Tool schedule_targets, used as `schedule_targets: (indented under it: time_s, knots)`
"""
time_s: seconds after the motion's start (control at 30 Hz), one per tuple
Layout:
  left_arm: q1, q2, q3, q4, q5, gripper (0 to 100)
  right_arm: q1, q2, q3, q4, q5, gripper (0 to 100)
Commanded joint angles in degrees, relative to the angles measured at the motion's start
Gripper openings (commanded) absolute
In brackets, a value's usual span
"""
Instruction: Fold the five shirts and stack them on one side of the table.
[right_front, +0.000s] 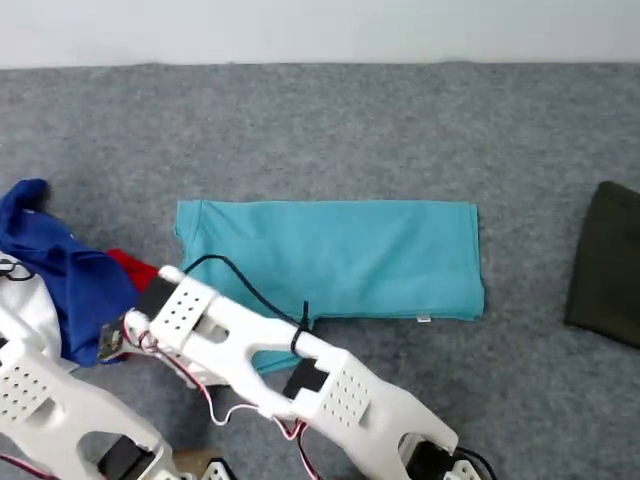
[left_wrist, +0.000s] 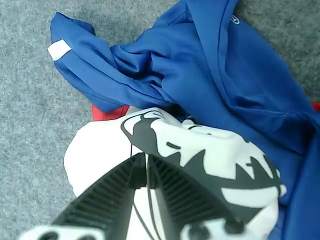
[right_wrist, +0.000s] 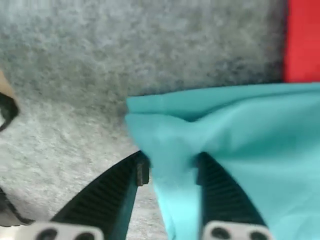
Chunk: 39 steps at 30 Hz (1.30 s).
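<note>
A teal shirt (right_front: 340, 255) lies folded into a long rectangle in the middle of the grey table. My right gripper (right_wrist: 172, 167) is open at a corner of the teal shirt (right_wrist: 250, 140). In the high view the right gripper (right_front: 118, 340) sits near the shirt's front left, beside the pile. That pile at the left holds a blue shirt (right_front: 70, 270), a red shirt (right_front: 135, 268) and a white shirt (right_front: 25, 300). My left gripper (left_wrist: 146, 161) is shut just above the white shirt (left_wrist: 100, 150) with its black print, beside the blue shirt (left_wrist: 225, 75).
A folded dark green shirt (right_front: 608, 265) lies at the right edge of the table. The left arm (right_front: 40, 400) stands at the front left corner. Bare grey table (right_front: 330, 130) stretches behind the teal shirt, with a white wall beyond.
</note>
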Motion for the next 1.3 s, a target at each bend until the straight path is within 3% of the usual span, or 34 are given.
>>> schedule_targets:
  time_s: [0.0, 0.37, 0.9, 1.27]
  knots:
    - [-0.26, -2.37, -2.15, 0.44, -0.35, 2, 0.48, 1.27, 0.44, 1.98, 2.55, 2.6]
    - [-0.26, -2.37, -2.15, 0.62, -0.35, 2, 1.63, 0.75, 0.00, 2.07, 3.08, 1.1]
    - [0.09, -2.37, -2.15, 0.44, -0.35, 2, 16.75, -6.55, -14.95, 0.48, 3.08, 1.1]
    - [0.18, -2.37, -2.15, 0.35, -0.35, 2, 21.32, 3.91, -28.04, -1.71, 5.54, 1.1]
